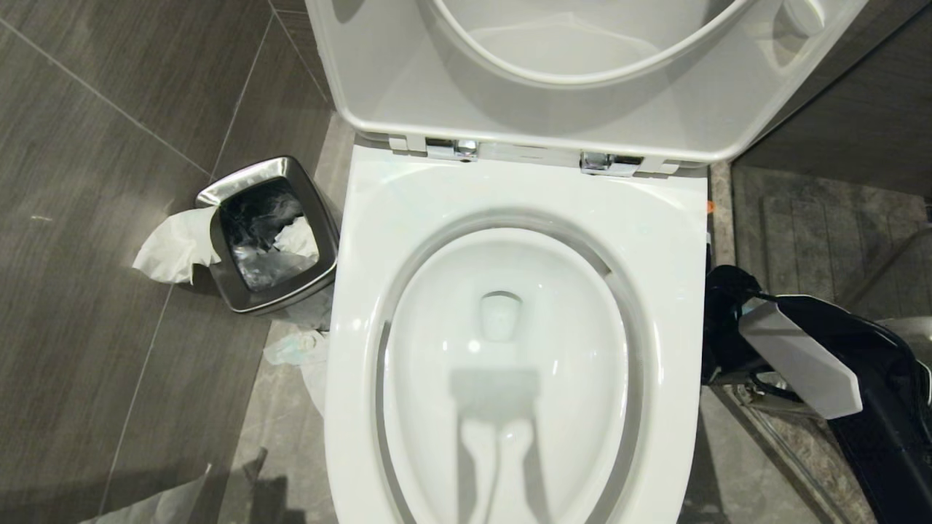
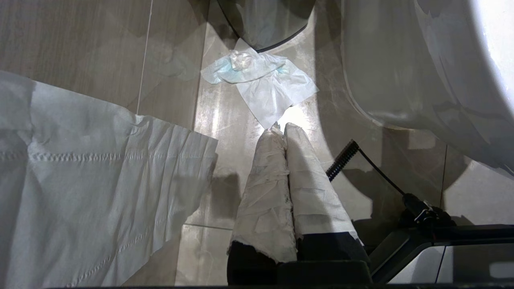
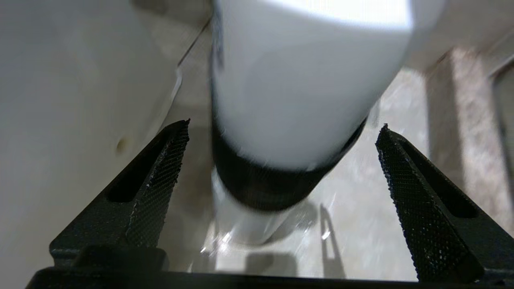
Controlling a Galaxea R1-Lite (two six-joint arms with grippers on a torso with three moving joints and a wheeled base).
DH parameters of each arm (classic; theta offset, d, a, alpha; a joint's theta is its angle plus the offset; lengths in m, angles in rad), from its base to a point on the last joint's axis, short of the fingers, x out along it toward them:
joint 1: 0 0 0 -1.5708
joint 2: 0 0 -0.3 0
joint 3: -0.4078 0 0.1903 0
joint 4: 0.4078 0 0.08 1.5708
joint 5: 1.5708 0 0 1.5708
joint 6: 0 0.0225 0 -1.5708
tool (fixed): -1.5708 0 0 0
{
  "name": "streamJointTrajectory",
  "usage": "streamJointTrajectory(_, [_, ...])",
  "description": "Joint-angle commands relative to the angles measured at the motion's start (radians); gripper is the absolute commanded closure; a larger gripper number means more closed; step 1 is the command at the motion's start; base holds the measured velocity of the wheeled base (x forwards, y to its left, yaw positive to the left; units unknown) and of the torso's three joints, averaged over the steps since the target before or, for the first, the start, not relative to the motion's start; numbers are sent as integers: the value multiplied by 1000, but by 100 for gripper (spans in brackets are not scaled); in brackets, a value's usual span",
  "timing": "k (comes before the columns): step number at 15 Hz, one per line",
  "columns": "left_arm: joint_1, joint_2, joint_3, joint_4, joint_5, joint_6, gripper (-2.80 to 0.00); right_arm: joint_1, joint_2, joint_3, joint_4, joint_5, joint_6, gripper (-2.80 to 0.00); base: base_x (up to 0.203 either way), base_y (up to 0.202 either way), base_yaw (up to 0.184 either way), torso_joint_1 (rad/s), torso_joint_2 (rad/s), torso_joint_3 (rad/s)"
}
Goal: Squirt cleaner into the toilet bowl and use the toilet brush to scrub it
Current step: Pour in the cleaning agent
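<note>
The toilet bowl (image 1: pixel 510 349) fills the middle of the head view, its white seat (image 1: pixel 364 218) and its lid (image 1: pixel 408 87) raised behind it. The basin is glossy white with a pool of clear-looking water around the outlet (image 1: pixel 501 314); whether any cleaner tints it cannot be told. Just beside the bowl on the robot's right, the right arm (image 1: pixel 794 356) reaches down toward the floor, its black and white body partly hiding what lies under it. In the right wrist view the right end effector (image 3: pixel 281 136) has its two black textured fingers (image 3: pixel 160 176) spread wide apart, and between them, but not touched by either, stands a blurred white cylinder with a black band (image 3: pixel 281 120) next to the pale outer wall of the bowl; what it is cannot be told. On the robot's left of the bowl sits a square steel waste bin (image 1: pixel 240 291) with crumpled paper inside and a sheet hanging over its edge. In the left wrist view the left end effector (image 2: pixel 283 127) points down at the tiled floor (image 2: pixel 80 48), its paper-wrapped fingers (image 2: pixel 265 184) pressed together with nothing between them, their tips near a crumpled tissue (image 2: pixel 261 80) lying on the floor. A large sheet of paper (image 2: pixel 88 180) hangs above the floor to one side.
</note>
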Motion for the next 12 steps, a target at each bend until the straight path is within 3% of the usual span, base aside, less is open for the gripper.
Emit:
streamJointTrajectory(1, [0,1,1,0,0,0,0,0,37,-53,-9,-3,-7,-280,0,0,0,0,0,0])
streamJointTrajectory(12, [0,1,1,0,0,0,0,13,110,-227,-9,-17,-9,-280,0,0,0,0,0,0])
